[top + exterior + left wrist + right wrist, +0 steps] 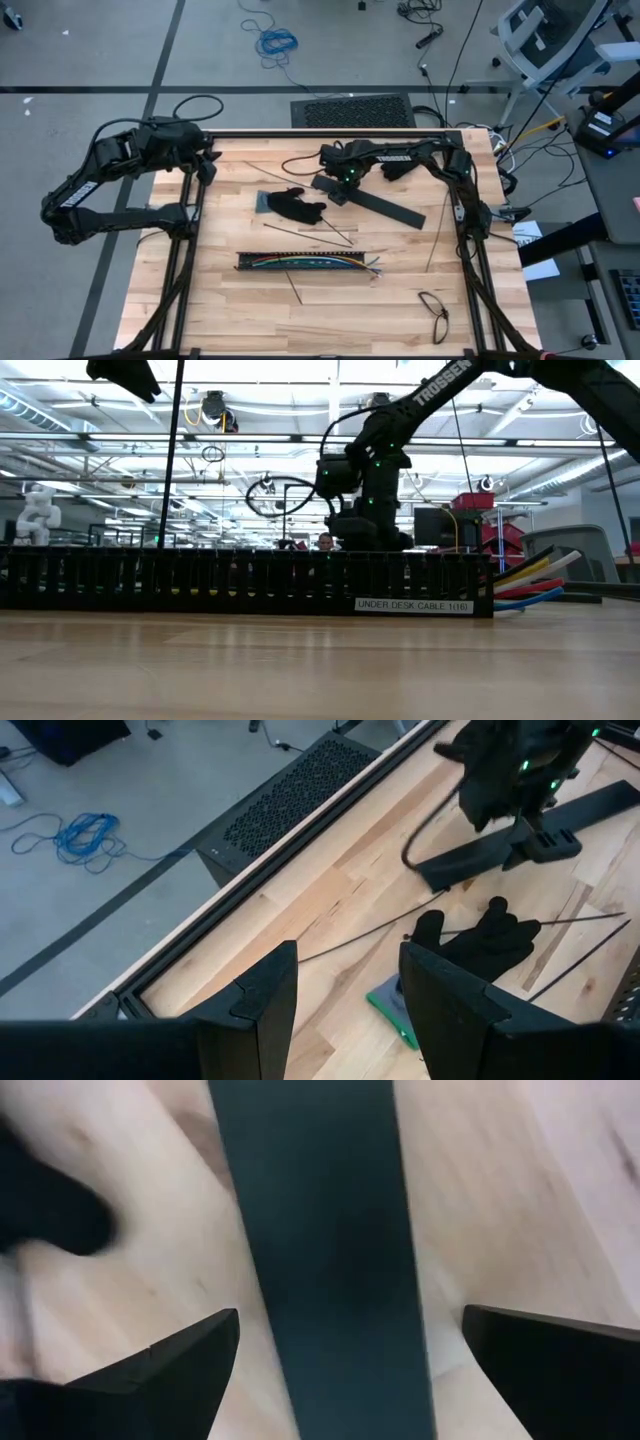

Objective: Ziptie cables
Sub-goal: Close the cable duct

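Note:
The cables (300,262) lie as coloured wires inside a long black slotted bar (250,262) on the table's near middle. Their ends (530,585) stick out of its right end. A thicker black cable (435,312) lies looped at the near right. My right gripper (350,1320) points down, open, over a flat black strip (320,1250) that lies on the table at the far middle, one finger on either side and clear of it. At the far left corner, my left gripper (345,1000) hangs open above the table with nothing between its fingers.
A black glove (293,205) with a grey, green-edged cuff lies on the table just left of the right gripper. Thin straight black strips (312,233) lie scattered between glove and slotted bar. The near left of the table is bare wood.

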You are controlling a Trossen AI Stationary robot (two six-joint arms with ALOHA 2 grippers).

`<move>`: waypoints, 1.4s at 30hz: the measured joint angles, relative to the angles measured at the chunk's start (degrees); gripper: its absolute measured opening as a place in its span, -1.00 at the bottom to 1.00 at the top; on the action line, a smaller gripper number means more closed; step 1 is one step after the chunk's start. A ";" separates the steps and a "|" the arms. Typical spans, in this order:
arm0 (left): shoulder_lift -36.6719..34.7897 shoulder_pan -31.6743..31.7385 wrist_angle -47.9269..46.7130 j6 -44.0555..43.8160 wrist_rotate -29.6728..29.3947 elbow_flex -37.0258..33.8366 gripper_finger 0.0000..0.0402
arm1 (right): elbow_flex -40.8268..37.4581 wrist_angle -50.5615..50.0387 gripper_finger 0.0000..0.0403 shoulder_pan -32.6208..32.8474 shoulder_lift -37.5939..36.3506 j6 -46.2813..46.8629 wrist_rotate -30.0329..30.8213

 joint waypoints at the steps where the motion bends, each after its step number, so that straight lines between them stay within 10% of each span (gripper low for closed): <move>1: 0.00 0.02 0.08 0.00 -0.02 0.00 -0.14 | 0.08 -0.22 0.89 0.06 0.26 -0.54 0.15; 10: 0.00 0.00 0.09 -0.02 -0.20 0.00 -0.14 | 0.26 -1.43 0.82 0.85 1.62 -2.68 2.91; 20: 0.02 0.00 0.08 -1.53 -0.20 0.00 -0.14 | 0.21 -4.54 0.06 1.45 1.74 -4.51 3.65; 42: 0.00 0.00 0.02 -1.47 -0.20 0.00 -0.14 | -0.24 -19.76 0.14 8.36 1.94 -6.25 2.47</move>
